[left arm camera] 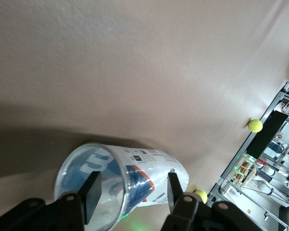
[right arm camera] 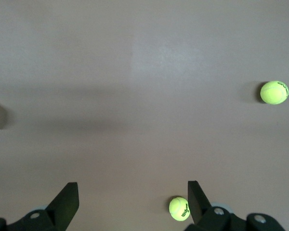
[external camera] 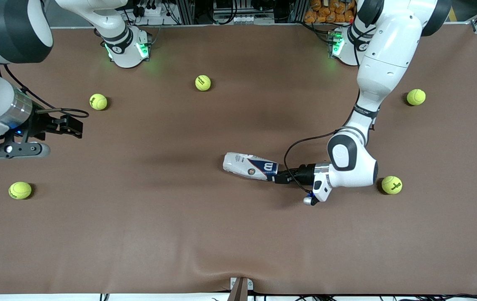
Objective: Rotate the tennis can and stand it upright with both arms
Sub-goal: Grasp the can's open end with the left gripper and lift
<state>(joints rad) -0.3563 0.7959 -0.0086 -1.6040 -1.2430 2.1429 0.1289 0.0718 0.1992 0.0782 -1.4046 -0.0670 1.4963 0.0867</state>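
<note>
The tennis can (external camera: 249,166) lies on its side near the table's middle, its white, navy and red label showing. My left gripper (external camera: 277,174) is low at the can's end that points toward the left arm's end of the table. In the left wrist view the can (left arm camera: 144,168) shows its clear open mouth. My left gripper (left arm camera: 132,182) is open there, with one finger (left arm camera: 91,192) in front of the mouth and the other finger (left arm camera: 176,190) beside the can's wall. My right gripper (external camera: 73,125) is open and empty, held above the table at the right arm's end; it also shows in the right wrist view (right arm camera: 132,188).
Several tennis balls lie loose: one (external camera: 391,184) beside the left arm's wrist, one (external camera: 416,97) farther from the camera, one (external camera: 203,82) near the bases, one (external camera: 98,101) beside the right gripper, one (external camera: 20,190) nearer to the camera. The table's brown cover (external camera: 238,242) is wrinkled at the front edge.
</note>
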